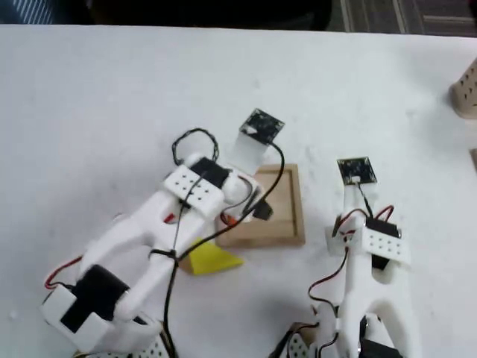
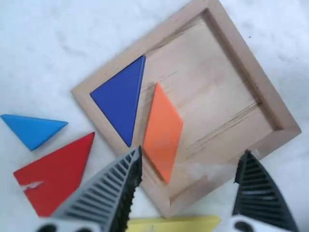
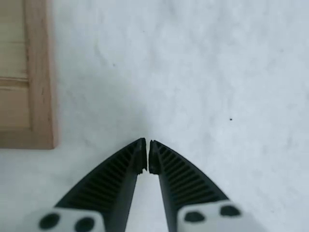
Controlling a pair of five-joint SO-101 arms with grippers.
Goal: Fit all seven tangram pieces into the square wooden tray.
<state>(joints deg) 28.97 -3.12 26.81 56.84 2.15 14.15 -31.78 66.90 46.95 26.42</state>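
My left hand [image 2: 192, 155] is spread wide and grips nothing, hovering over the near rim of the square wooden tray [image 2: 241, 58]. Out on the white surface [image 3: 217, 72], a light blue triangle [image 2: 34, 129] and next to it a red triangle [image 2: 55, 176], both outside the tray. Inside, a dark blue triangle [image 2: 120, 101] tucked into the corner nearest those two, then an orange parallelogram [image 2: 163, 130] right alongside it, one tip down at the rim. The rest of the tray floor is bare wood. Over to my right hand [image 3: 147, 154]: pinched closed on nothing, fingertips nearly touching, above the surface just beside the tray's edge. A yellow piece [image 2: 174, 224] is cut off under my left hand, and from above it pokes out beneath my left arm [image 1: 141, 239], which hides part of the tray.
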